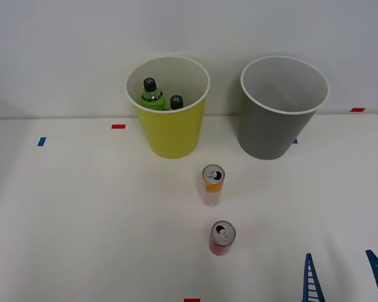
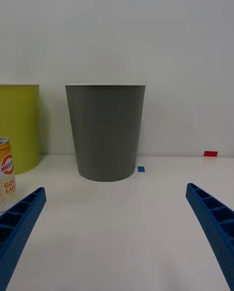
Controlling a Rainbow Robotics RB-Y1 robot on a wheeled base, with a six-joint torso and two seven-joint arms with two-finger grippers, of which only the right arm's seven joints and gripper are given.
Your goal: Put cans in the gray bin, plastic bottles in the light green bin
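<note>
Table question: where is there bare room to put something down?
The table's left side, before the light green bin, is bare. So is the stretch between the gray bin and the open right end effector. The middle is crowded: orange can, red can.

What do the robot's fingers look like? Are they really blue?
Yes! The right gripper has two bright blue fingers. Each one is long and thin, narrowing toward its tip, with a row of ribs running along it like the rungs of a tiny ladder. No cables or markings show on them.
</note>
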